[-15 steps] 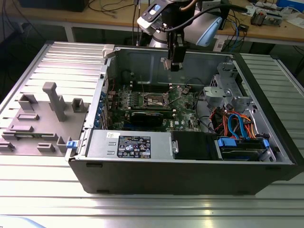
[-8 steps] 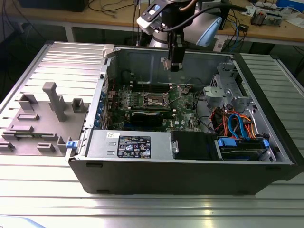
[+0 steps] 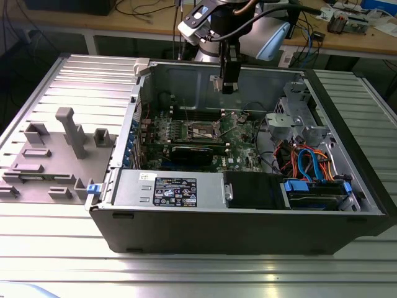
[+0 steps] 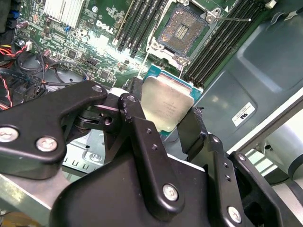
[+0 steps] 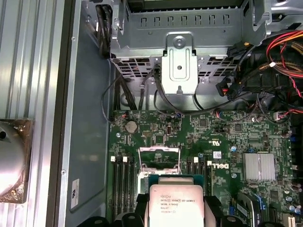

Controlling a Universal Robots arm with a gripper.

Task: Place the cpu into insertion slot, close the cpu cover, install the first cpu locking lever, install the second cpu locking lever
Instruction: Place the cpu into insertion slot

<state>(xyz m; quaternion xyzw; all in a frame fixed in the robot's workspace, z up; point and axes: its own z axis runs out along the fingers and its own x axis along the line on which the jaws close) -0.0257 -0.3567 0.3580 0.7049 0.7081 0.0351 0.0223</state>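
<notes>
One chip in hand: gripper (image 4: 162,112) clenched on the cpu (image 4: 168,101) by opposite edges, hovering over the motherboard (image 5: 213,142), short of the open insertion slot (image 4: 182,30). Imo keep it level, square edges to slot, lower w/o side push. Cpu lies flat, metal top up; near-square, no clear long axis, edges approx parallel w/ slot's.
</notes>
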